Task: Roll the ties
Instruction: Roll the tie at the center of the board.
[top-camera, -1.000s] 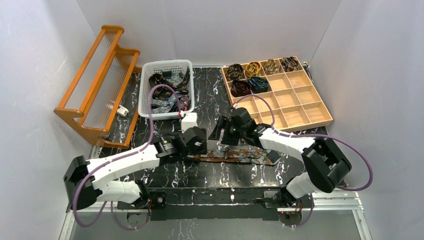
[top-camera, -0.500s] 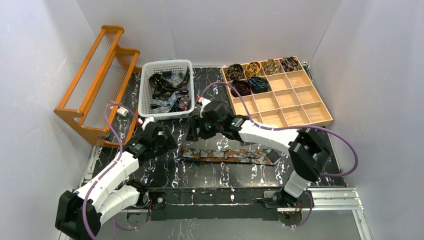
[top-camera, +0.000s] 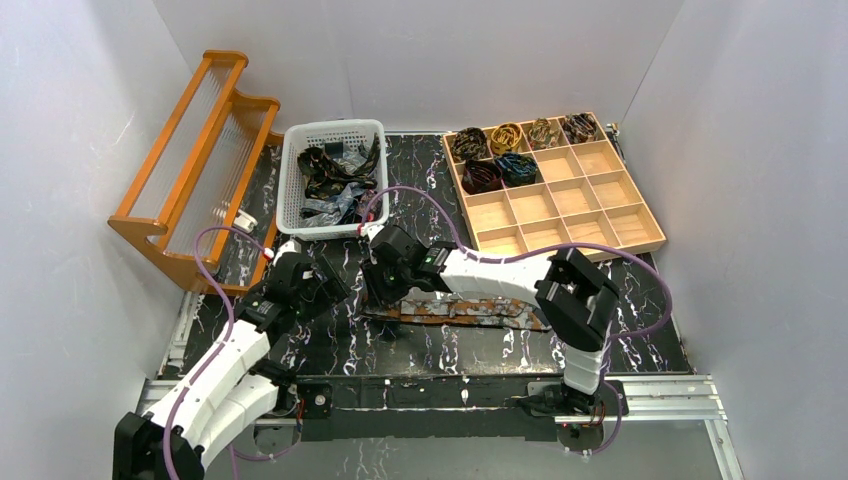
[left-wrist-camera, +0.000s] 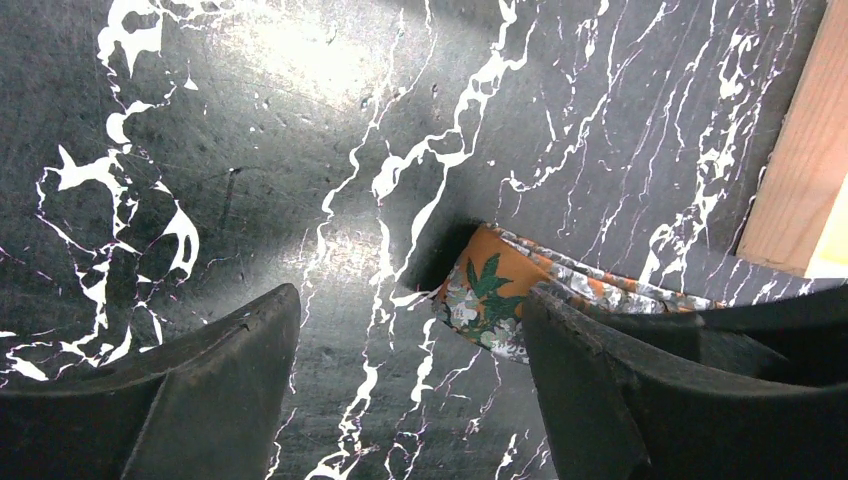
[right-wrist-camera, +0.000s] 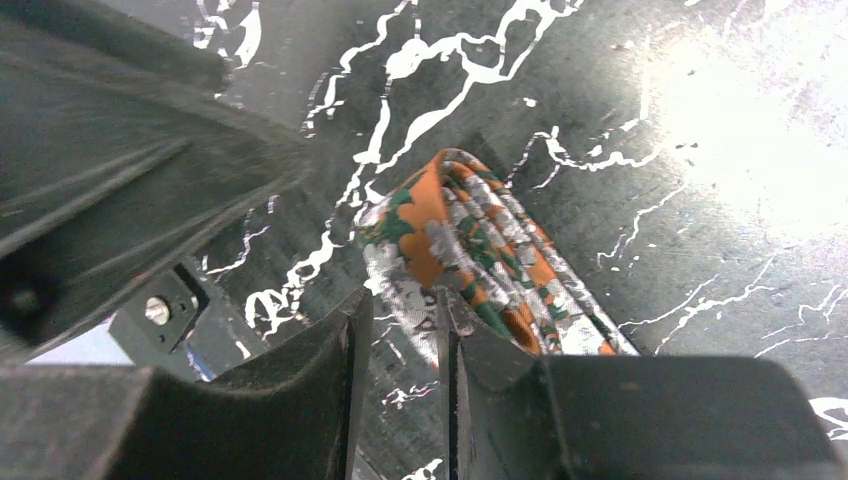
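Observation:
A rust-orange tie with grey and green mottling (top-camera: 470, 310) lies stretched out flat on the black marbled table. My right gripper (top-camera: 383, 290) is at the tie's left end. In the right wrist view the jaws (right-wrist-camera: 403, 298) stand narrow, with the tie's (right-wrist-camera: 450, 220) edge lying beyond the tips, and the tie's end curls up just past them. My left gripper (top-camera: 325, 285) is just left of that end, wide open and empty. In the left wrist view (left-wrist-camera: 410, 295) the tie's tip (left-wrist-camera: 490, 285) lies between its fingers, nearer the right one.
A white basket (top-camera: 330, 128) of loose ties (top-camera: 335, 175) stands at the back. A wooden compartment tray (top-camera: 600, 215) at the back right holds several coiled ties (top-camera: 495, 155). An orange wooden rack (top-camera: 195, 190) stands at the left. The left gripper's body (right-wrist-camera: 100, 150) is close to the right fingers.
Both grippers left the middle of the tie. The right gripper swung left and came down at the tie's left end. The left arm drew back to the left.

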